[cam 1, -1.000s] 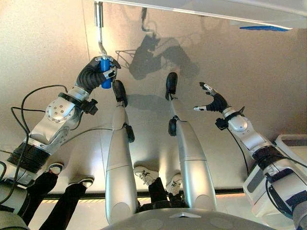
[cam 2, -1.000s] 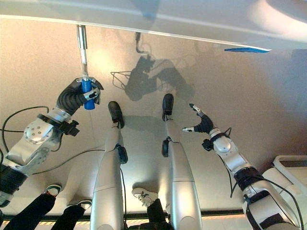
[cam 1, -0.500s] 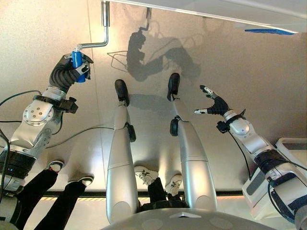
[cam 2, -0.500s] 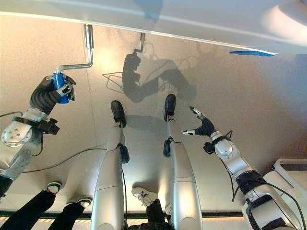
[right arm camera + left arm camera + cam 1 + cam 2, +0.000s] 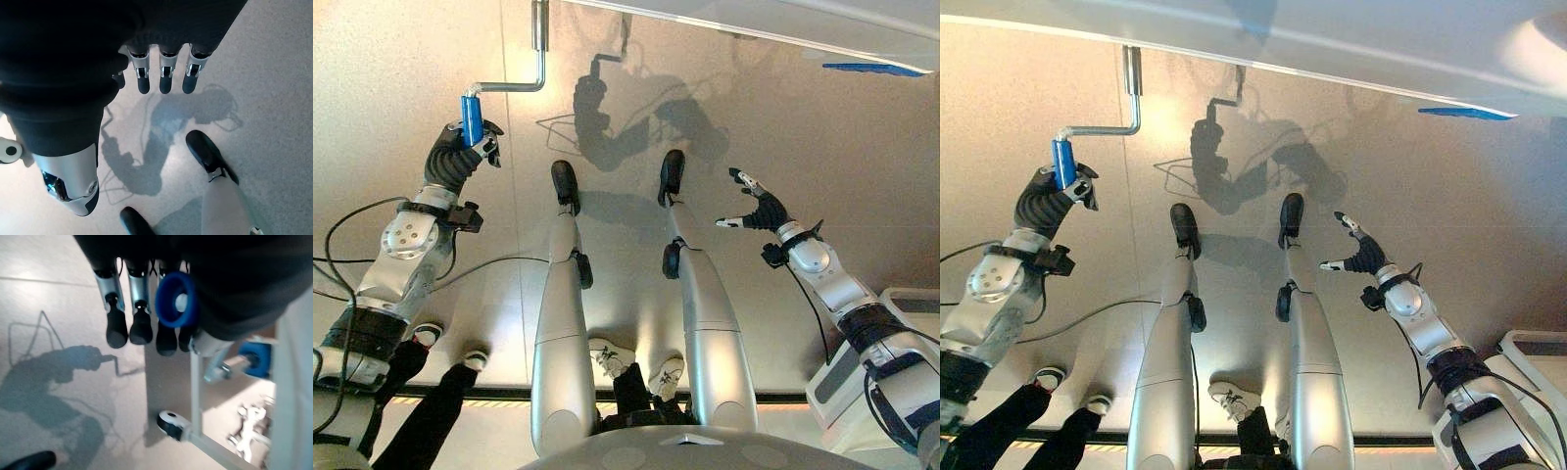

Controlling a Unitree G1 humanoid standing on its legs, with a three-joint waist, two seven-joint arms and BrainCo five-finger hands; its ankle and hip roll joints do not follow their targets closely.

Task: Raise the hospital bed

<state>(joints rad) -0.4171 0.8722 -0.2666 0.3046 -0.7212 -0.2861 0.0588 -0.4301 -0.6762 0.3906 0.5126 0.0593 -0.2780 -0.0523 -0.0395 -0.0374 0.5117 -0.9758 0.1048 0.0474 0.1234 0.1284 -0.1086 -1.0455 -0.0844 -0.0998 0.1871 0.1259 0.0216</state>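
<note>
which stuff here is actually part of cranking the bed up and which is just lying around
Part of the job:
left hand, closed round the crank's blue handle
metal crank rod running up to the bed
bed edge

Just around:
right hand, open over the floor
white bin
a person's shoes

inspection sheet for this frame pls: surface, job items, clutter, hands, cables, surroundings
Surface: speckled floor, lit patch near the bed.
Job's things: metal crank hanging from the hospital bed edge; its blue handle is in the left hand.
Clutter: nothing seen.
Hands: left hand curled round the blue handle; right hand open, holding nothing, over the floor.
Cables: nothing seen beyond the robot's own.
Surroundings: a person's legs and shoes behind the robot; bed caster; white bin at right.
</note>
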